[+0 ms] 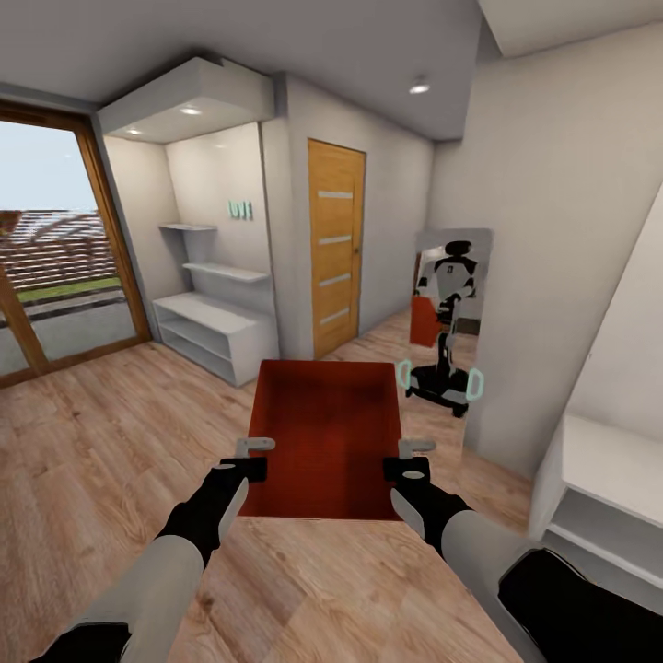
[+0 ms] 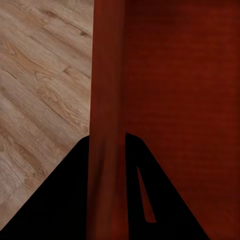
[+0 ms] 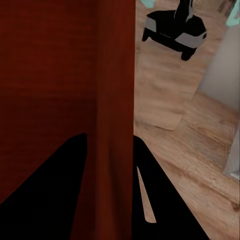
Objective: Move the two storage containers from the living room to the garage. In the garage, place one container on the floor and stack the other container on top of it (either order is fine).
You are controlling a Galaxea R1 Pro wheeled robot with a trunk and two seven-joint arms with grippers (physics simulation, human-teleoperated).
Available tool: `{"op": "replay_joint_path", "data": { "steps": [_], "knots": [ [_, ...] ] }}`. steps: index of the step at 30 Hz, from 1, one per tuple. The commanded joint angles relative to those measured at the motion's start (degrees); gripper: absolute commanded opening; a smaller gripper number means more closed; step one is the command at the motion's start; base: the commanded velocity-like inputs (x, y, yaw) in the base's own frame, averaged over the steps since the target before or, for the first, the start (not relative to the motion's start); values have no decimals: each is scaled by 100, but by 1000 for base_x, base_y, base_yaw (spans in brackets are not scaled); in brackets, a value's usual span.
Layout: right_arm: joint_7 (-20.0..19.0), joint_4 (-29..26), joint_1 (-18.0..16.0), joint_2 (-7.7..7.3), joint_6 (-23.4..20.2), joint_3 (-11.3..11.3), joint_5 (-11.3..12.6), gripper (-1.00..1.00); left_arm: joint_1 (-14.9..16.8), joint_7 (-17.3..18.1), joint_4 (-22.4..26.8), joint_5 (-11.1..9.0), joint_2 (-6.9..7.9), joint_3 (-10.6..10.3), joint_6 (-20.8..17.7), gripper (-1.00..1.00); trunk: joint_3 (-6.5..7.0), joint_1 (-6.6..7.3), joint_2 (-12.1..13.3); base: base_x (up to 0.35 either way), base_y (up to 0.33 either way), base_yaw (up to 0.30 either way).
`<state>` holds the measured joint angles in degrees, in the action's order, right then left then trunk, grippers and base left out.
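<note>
One orange-red open-top storage container hangs in front of me above the light wood plank floor, carried between both arms. My left gripper is shut on its left wall, and my right gripper is shut on its right wall. In the left wrist view the thin red wall runs between the black fingers. The right wrist view has the opposite wall pinched the same way between the fingers. The other container is out of view.
A tall mirror ahead on the right reflects me and the bin. A closed wooden door stands straight ahead. White shelving sits at its left, wood-framed glass doors at far left, and a white cabinet close on my right.
</note>
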<state>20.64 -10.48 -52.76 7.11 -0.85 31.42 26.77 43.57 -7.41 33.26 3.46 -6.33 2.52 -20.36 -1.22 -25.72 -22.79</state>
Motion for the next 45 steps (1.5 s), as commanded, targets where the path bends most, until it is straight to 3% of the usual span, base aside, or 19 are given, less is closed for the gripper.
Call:
{"op": "replay_joint_path", "data": {
  "steps": [1,12,34,45],
  "knots": [
    [1,-85,-6,2,77,-66,-77,-100,3,21,-3,-30,-52,69,-25,-100,-12,-7,-12,322,0,4],
    [1,-85,-6,2,77,-74,-76,-100,3,21,-3,-30,-51,74,-26,-100,-12,-7,-12,322,0,3],
    [1,-85,-6,4,77,-66,-76,-100,3,21,-3,-33,-51,74,-28,-100,-12,-7,-12,322,0,259],
    [1,-85,-6,5,77,-66,-76,-100,3,21,-3,-31,-52,74,-25,-100,-12,-7,-12,322,0,38]
  ]
}}
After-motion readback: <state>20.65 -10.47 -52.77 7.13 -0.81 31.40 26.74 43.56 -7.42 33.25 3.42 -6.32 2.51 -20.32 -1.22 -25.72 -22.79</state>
